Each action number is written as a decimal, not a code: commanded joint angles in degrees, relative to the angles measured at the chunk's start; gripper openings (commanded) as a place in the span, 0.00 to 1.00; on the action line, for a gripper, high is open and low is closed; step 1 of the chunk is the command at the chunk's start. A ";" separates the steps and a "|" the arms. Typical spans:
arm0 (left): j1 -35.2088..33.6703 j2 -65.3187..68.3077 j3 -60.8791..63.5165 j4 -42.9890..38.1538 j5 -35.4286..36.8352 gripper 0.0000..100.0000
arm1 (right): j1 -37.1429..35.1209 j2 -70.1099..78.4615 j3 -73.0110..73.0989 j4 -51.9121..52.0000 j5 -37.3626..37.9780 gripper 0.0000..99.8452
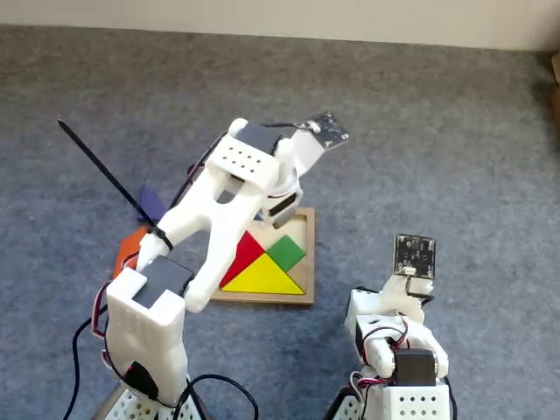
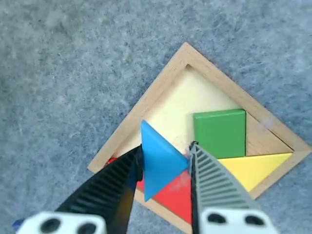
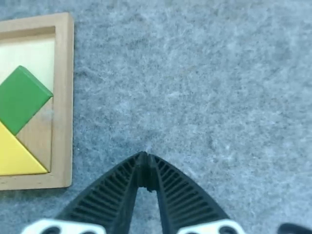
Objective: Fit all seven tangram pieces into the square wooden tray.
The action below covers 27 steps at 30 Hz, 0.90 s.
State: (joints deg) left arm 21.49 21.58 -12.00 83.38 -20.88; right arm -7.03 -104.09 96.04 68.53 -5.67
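The square wooden tray [image 2: 146, 105] lies on the grey carpet and holds a green square [image 2: 219, 132], a yellow triangle [image 2: 251, 168] and a red triangle [image 2: 175, 197]. Just above the tray's bare part, my left gripper [image 2: 165, 148] is shut on a blue triangle [image 2: 161, 163]. In the high view the left arm [image 1: 232, 206] reaches over the tray [image 1: 306, 254] and hides its back left part. My right gripper [image 3: 145, 158] is shut with nothing in it, low over the carpet beside the tray's rim [image 3: 63, 97].
An orange piece [image 1: 131, 243] and a dark blue piece [image 1: 150, 203] lie on the carpet left of the tray, partly behind the left arm. A thin black rod [image 1: 101, 166] slants across there. The right arm [image 1: 398, 337] sits folded at the front right.
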 commanded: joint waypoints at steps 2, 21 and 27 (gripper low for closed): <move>0.84 -3.65 -2.33 2.02 -1.41 0.15 | 0.66 -0.31 7.08 -0.92 0.44 0.01; 0.66 -3.38 -2.24 2.37 -11.60 0.15 | 0.75 -0.22 7.08 -0.92 0.44 0.01; 0.84 -3.30 -1.19 2.37 -11.60 0.15 | 0.75 -0.22 7.08 -0.92 0.44 0.01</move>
State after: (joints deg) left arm 21.49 21.58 -12.00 85.85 -31.87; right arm -7.03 -104.09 96.04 68.53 -5.67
